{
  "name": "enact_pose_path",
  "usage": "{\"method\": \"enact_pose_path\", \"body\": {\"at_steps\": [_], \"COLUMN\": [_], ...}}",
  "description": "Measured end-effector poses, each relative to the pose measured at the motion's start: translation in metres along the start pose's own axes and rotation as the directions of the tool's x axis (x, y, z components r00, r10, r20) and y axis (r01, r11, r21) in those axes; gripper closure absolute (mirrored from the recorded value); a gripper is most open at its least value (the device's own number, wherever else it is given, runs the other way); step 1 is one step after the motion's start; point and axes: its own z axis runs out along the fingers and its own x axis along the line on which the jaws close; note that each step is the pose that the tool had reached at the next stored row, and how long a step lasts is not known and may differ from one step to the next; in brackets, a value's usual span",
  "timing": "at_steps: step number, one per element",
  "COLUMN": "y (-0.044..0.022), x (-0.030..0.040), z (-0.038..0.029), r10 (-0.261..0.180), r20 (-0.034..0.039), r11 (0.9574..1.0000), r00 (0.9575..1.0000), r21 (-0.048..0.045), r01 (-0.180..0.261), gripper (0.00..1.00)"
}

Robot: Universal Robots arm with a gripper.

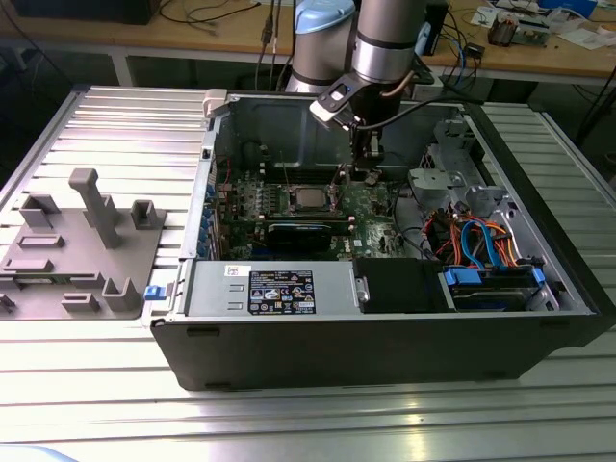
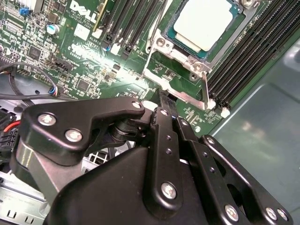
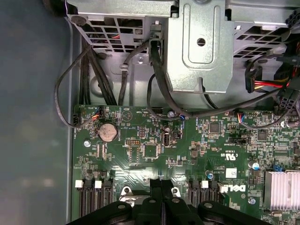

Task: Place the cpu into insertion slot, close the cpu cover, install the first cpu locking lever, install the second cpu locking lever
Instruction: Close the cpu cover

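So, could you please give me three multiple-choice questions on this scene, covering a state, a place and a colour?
1. The claw is: A shut; B wide open; C gripping a cable.
2. The cpu lies: A in the claw; B in the insertion slot; C outside the computer.
3. The motherboard is: A blue; B red; C green.
Answers: 1 A, no gap shows at its tip in both wrist views; 2 B, its silver face sits framed on the board; 3 C, green all over.
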Motion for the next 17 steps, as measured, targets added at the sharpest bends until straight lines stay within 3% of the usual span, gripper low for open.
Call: {"method": "enact_pose_path", "body": {"at_steps": [14,17], "y": [-0.0063,-0.0121], "x": [0.0002,0.0004], "z": [0.0000,0.0000], "r10": [0.000,0.000], "r20": [0.0000,0.0000], "r11": [1.0000,1.0000], "r00": [1.0000,1.0000], "r21": [0.0000,0.0000], "r01": [0.000,0.000], "gripper": [0.89,0.89]}}
